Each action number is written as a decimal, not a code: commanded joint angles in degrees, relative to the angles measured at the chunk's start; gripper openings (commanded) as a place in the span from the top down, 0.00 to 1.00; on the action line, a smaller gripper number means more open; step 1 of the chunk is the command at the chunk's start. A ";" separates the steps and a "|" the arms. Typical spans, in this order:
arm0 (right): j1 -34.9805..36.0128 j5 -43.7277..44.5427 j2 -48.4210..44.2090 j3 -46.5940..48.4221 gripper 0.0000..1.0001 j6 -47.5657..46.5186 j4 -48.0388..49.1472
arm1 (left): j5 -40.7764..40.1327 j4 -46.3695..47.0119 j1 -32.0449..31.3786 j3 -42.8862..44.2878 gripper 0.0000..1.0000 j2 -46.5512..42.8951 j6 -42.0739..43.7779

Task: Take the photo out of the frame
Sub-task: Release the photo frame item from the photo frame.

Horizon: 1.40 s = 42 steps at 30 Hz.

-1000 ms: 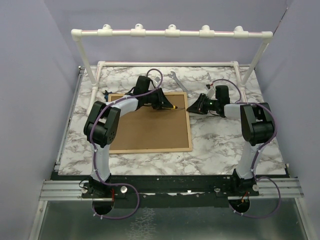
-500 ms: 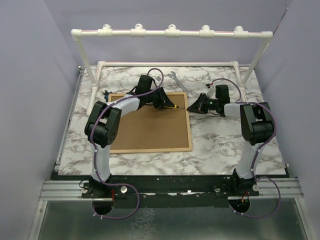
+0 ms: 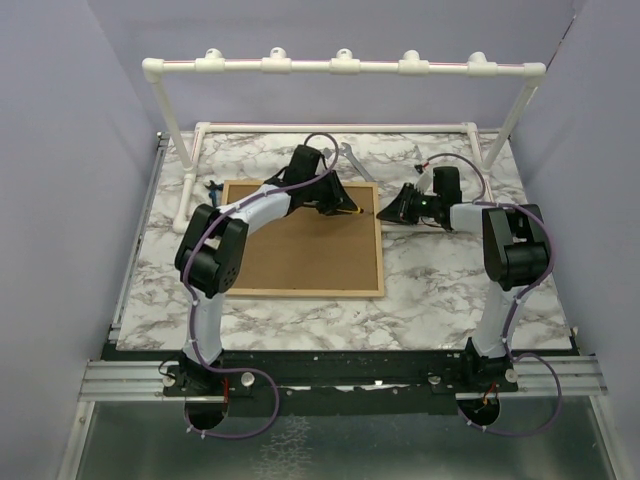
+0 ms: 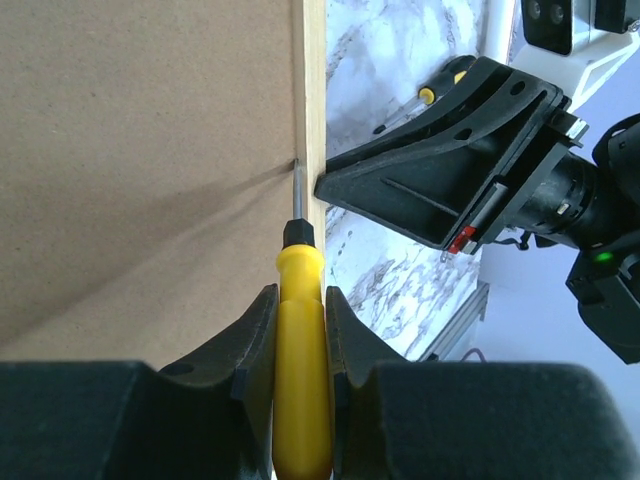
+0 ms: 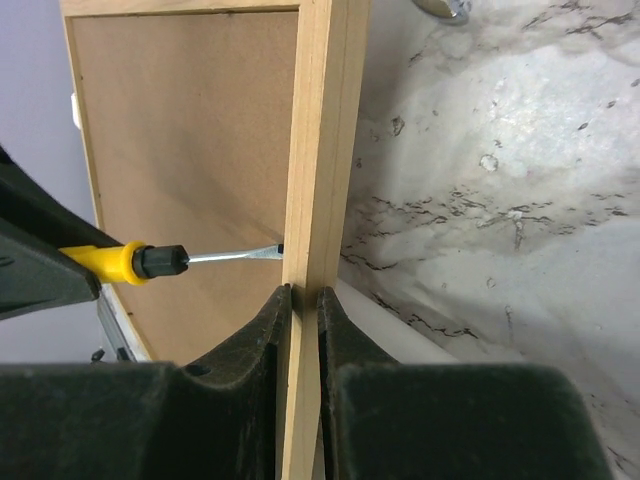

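Observation:
The frame (image 3: 300, 250) lies face down on the marble table, its brown fibreboard back up, with thin light-wood edging (image 5: 320, 150). The photo is hidden under the back. My left gripper (image 3: 345, 209) is shut on a yellow-handled screwdriver (image 4: 300, 340), whose metal tip (image 4: 296, 190) touches the inner side of the frame's right edge (image 4: 314, 100). My right gripper (image 3: 385, 213) is shut on that same right edge, jaws clamped on the wood strip (image 5: 305, 400). The screwdriver (image 5: 160, 260) shows in the right wrist view too, its blade meeting the edging.
A white PVC pipe rack (image 3: 340, 68) stands along the back of the table. A metal tool (image 3: 352, 158) lies behind the frame. A second small screwdriver (image 4: 430, 95) lies on the marble beyond the right gripper. A small dark object (image 3: 212, 187) lies left of the frame.
My left gripper has moved slightly right with the screwdriver, its tip still at the frame's right edge. The frame has shifted slightly toward the back. My right gripper stays on the edge.

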 commanded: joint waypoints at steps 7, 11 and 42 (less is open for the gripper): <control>4.21 -0.60 -0.63 3.55 0.85 -4.69 -7.95 | -5.93 -9.98 -11.91 13.69 1.00 3.37 4.40; 5.04 0.29 -1.03 4.78 0.85 -7.15 -10.71 | -9.46 -17.58 -14.57 19.94 1.00 6.01 7.72; 9.43 10.40 -11.71 0.49 0.50 -13.51 -14.88 | -32.37 -38.38 -22.17 38.53 1.00 8.80 12.16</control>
